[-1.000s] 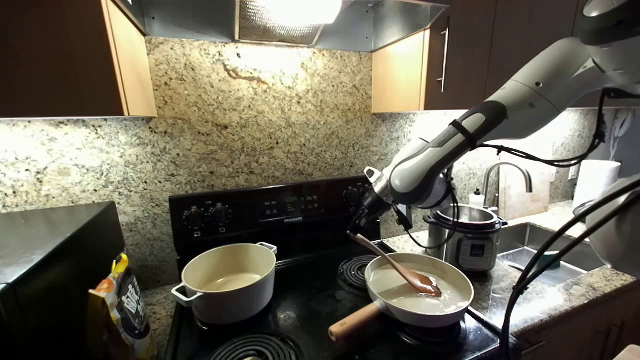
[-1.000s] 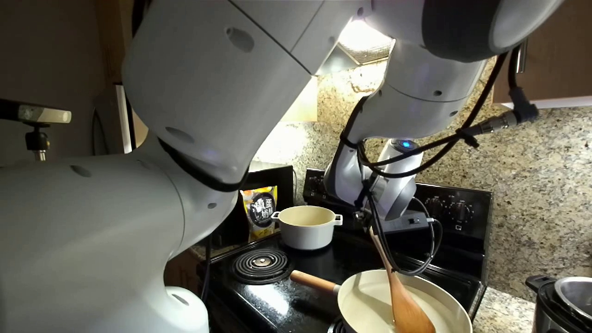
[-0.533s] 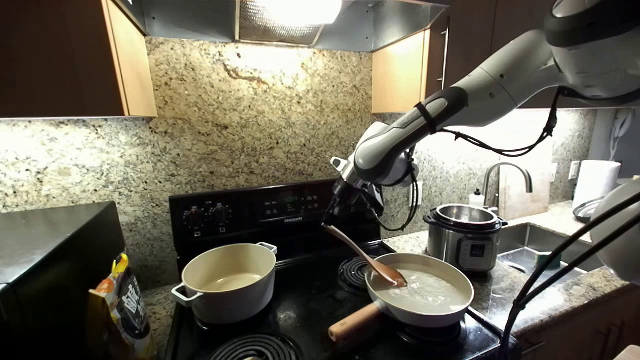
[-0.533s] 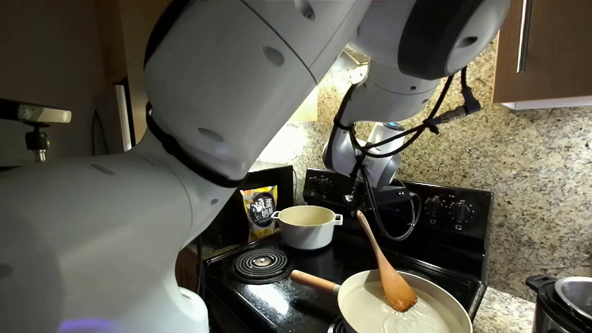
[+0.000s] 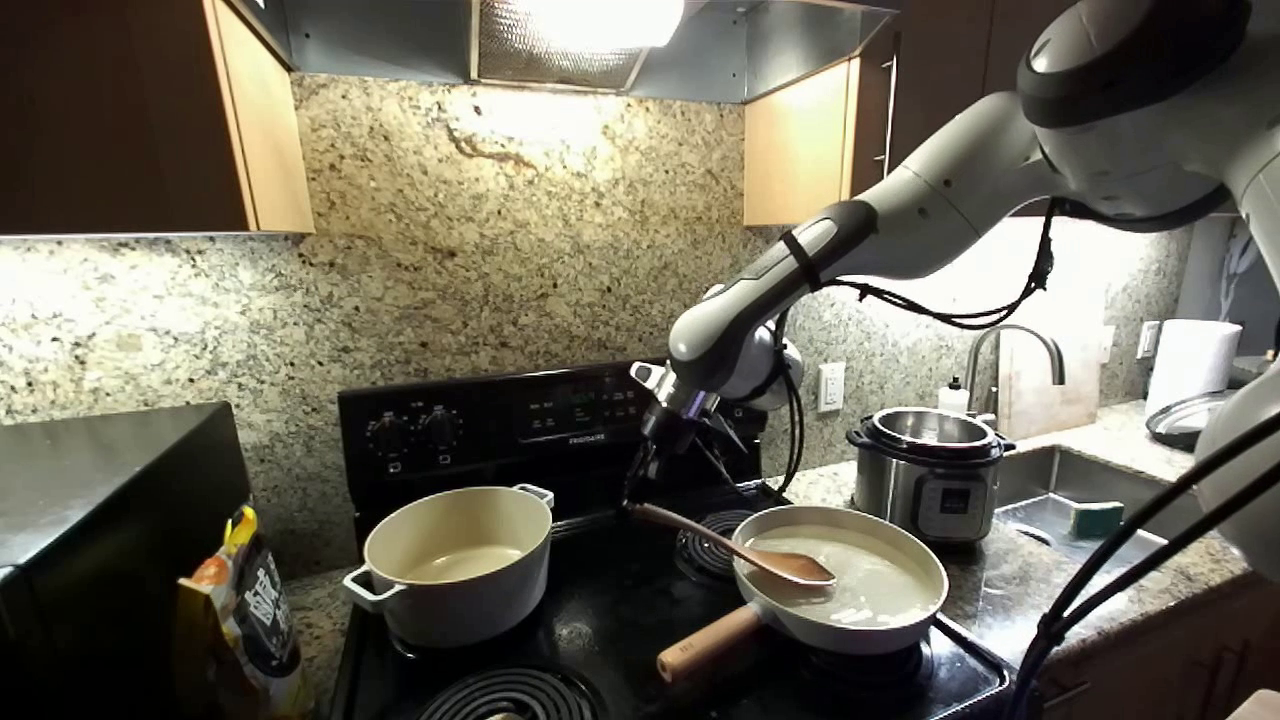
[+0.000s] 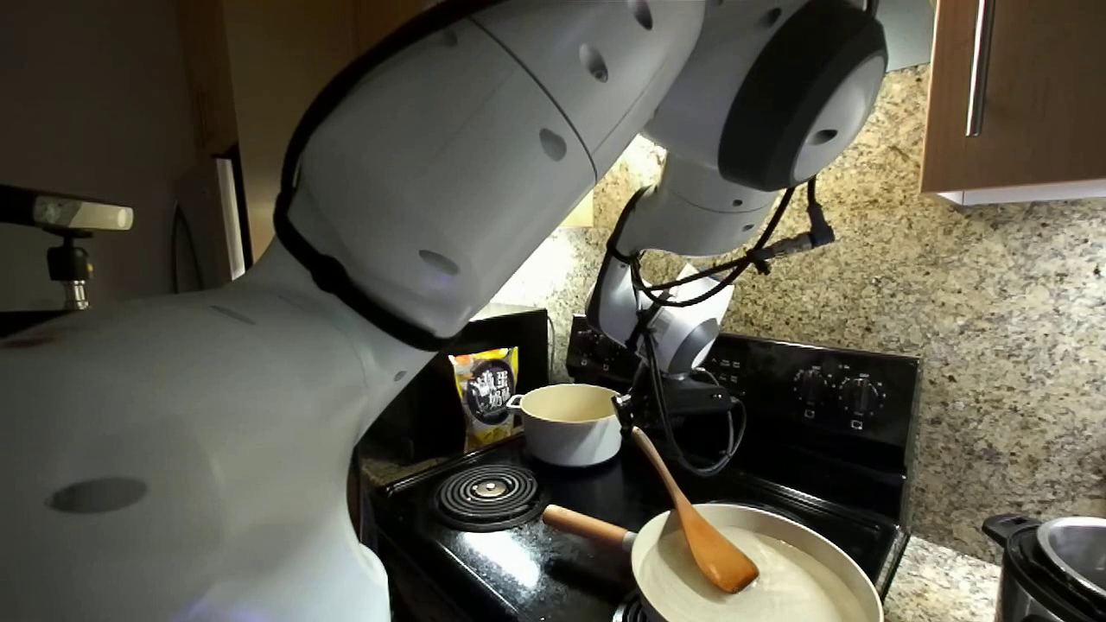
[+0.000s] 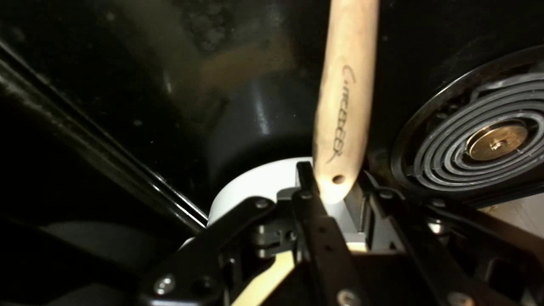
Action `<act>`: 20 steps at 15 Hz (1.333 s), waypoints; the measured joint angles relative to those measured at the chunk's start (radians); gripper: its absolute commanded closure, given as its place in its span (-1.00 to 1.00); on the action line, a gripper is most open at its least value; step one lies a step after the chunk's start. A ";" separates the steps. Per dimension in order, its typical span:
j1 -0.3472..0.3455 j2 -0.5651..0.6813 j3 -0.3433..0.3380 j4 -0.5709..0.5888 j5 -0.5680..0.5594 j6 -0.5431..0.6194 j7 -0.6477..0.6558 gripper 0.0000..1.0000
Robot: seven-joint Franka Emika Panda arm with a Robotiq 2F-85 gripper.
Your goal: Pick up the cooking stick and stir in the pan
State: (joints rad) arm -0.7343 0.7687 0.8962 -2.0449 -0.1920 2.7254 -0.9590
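Note:
My gripper (image 7: 335, 176) is closed around the handle end of the cooking stick (image 7: 346, 102), with the stick's holed tip between the fingers in the wrist view. In an exterior view, the gripper (image 5: 638, 495) hangs over the back of the stove, left of the pan (image 5: 850, 638). From there the cooking stick (image 5: 795, 567) slants down to the right, its flat blade resting low in the pan's cloudy liquid near the left side. Another exterior view has the stick's blade (image 6: 721, 560) inside the pan (image 6: 816, 537), below the gripper (image 6: 626, 416).
A deeper cream pot (image 5: 470, 610) stands left of the pan, close behind the gripper. The pan's wooden handle (image 5: 710, 642) points toward the front left. A steel cooker (image 5: 930, 490) stands on the counter at right. Bare coil burners (image 5: 510, 695) and a snack bag (image 5: 260, 620) lie at left.
The arm has swung left in both exterior views and then dipped, the stick tilting flatter. Its blade has moved from the pan's middle toward the left side, and the liquid swirls.

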 measured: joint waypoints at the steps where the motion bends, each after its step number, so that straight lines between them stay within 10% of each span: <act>1: 0.001 0.000 -0.008 -0.014 0.027 0.012 -0.008 0.80; 10: -0.182 0.060 0.025 -0.220 0.126 0.325 -0.026 0.80; 20: -0.386 0.083 0.062 -0.365 -0.180 0.737 0.049 0.80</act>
State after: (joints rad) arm -1.1207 0.8519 0.9578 -2.4103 -0.3717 3.4628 -0.9102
